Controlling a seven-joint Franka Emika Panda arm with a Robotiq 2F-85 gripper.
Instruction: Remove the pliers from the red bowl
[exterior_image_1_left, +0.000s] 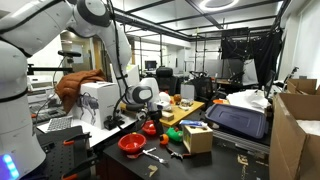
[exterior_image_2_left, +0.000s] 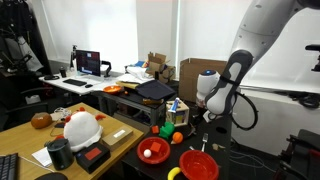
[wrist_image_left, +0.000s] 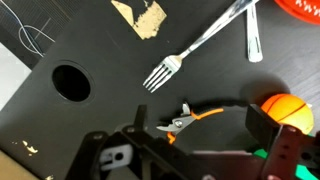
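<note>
In the wrist view, the pliers (wrist_image_left: 178, 124), a small tool with a silver head and thin orange handles, lie flat on the black table (wrist_image_left: 90, 40). My gripper (wrist_image_left: 200, 113) hangs above them, open, with a finger on either side and nothing held. The red bowl (exterior_image_1_left: 131, 145) is wide and shallow, and it sits near the table's front edge in both exterior views (exterior_image_2_left: 199, 165). The gripper (exterior_image_1_left: 151, 117) hovers clear of the bowl, off to one side and above the table (exterior_image_2_left: 201, 119).
A fork (wrist_image_left: 195, 48) and a second silver utensil (wrist_image_left: 252, 38) lie between the pliers and the bowl. An orange ball (wrist_image_left: 287, 110) sits beside my right finger. The tabletop has a round hole (wrist_image_left: 70, 81). A smaller red bowl (exterior_image_2_left: 153, 150) and a cardboard box (exterior_image_1_left: 197, 137) stand nearby.
</note>
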